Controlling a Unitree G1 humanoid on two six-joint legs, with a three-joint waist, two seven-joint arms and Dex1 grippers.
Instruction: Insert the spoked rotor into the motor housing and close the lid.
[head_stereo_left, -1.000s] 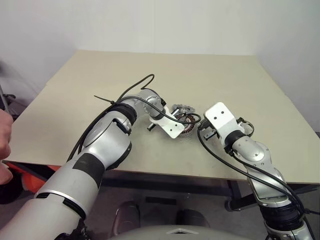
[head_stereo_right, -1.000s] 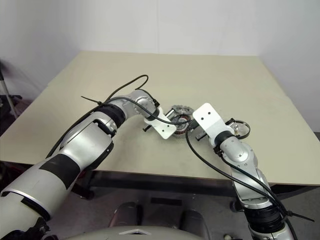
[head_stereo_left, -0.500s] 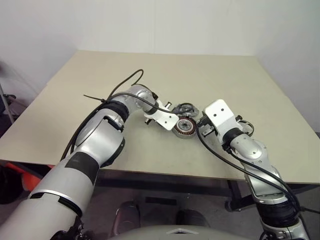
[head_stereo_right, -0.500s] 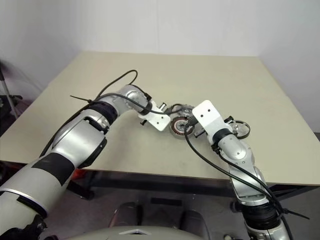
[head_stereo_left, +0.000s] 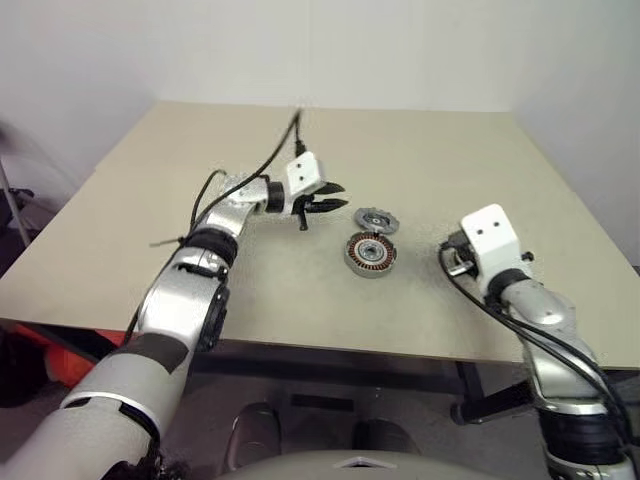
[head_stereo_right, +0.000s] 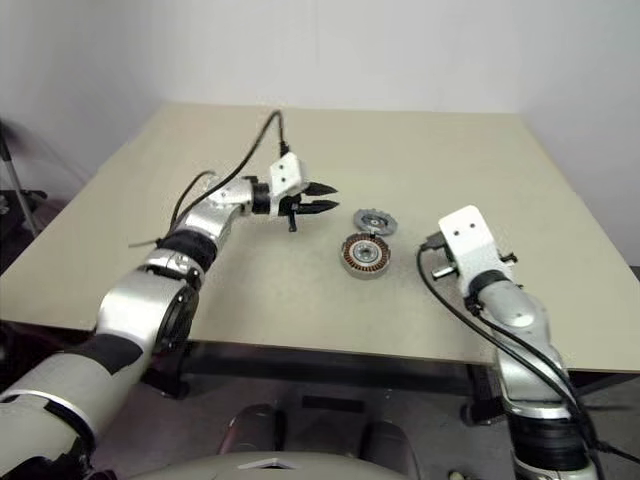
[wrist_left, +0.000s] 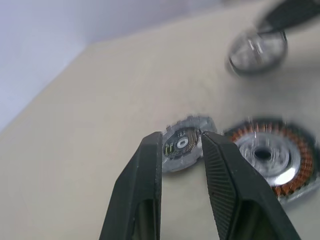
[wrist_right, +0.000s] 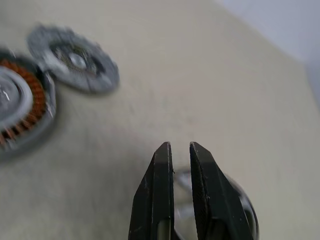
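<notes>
The right gripper (wrist_right: 181, 165) is empty above the spoked rotor (wrist_right: 235, 205) with its fingers nearly together; a thin edge hold could let the wheel swing or slip on the way over. The motor housing (head_stereo_left: 370, 254) lies on the table (head_stereo_left: 450, 160) well to that gripper's left, the lid (head_stereo_left: 376, 220) touching its far edge. The left gripper (head_stereo_left: 332, 198) hangs empty, fingers slightly apart, beside the lid.
</notes>
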